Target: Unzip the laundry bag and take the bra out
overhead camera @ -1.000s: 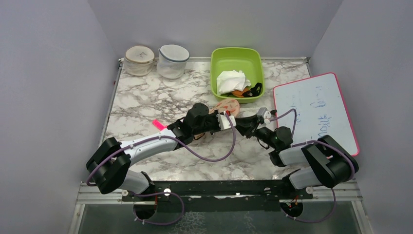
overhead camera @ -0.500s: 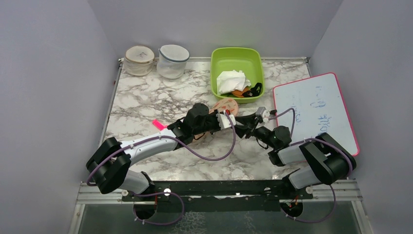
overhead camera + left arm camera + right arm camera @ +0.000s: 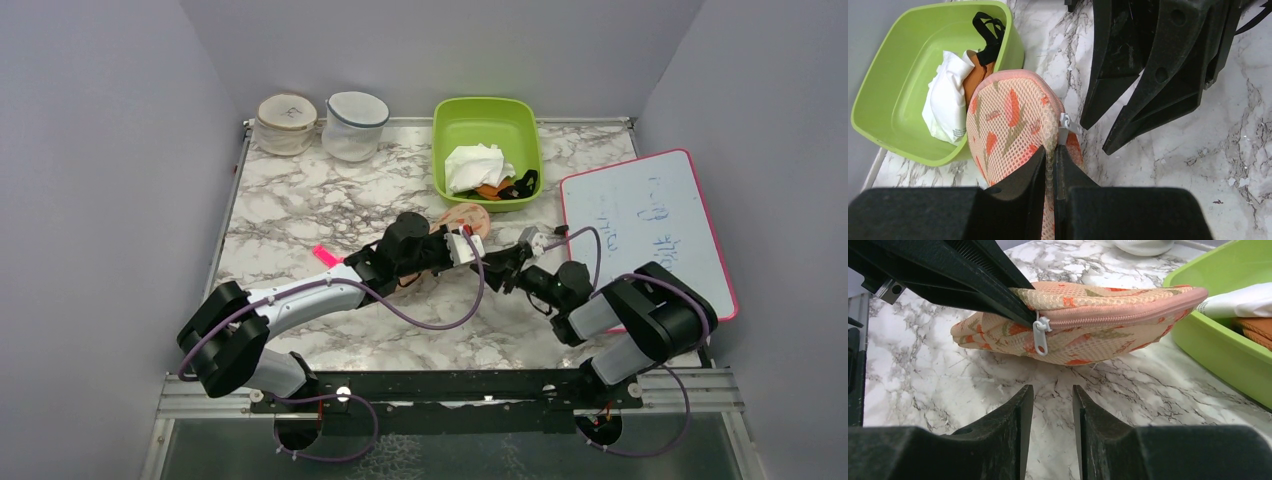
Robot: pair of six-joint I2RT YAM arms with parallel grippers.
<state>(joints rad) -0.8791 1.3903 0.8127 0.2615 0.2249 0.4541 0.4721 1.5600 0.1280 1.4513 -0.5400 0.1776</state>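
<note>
1. The bag is held above the desk toward the middle of its far edge, just beside the green basin, with its underside clear of the marble
2. The left hand is pinching the mesh at the bag's seam, its fingers pressed together on the fabric right next to the white zip pull, and it is holding that edge well above the desk
3. The right hand is hovering low in front of the pull with its fingers slightly apart, gripping nothing and touching neither the pull nor the bag
4. The pink zip is looking shut along the whole run the right wrist view shows, from the pull toward the basin; the side facing away is hidden, so how it stands there cannot be told
5. The bra is not showing in any view, and no red is coming through the mesh, so I am judging it to be inside the closed bag
6. Judging from this, the task is standing at its very start: the bag is steadied and the pull is exposed, but nothing is unzipped yet
7. Everything else is remaining: closing the right hand on the pull, running it round the lobes while the left hand is bracing the seam, spreading the bag open, and lifting the bra out
</note>
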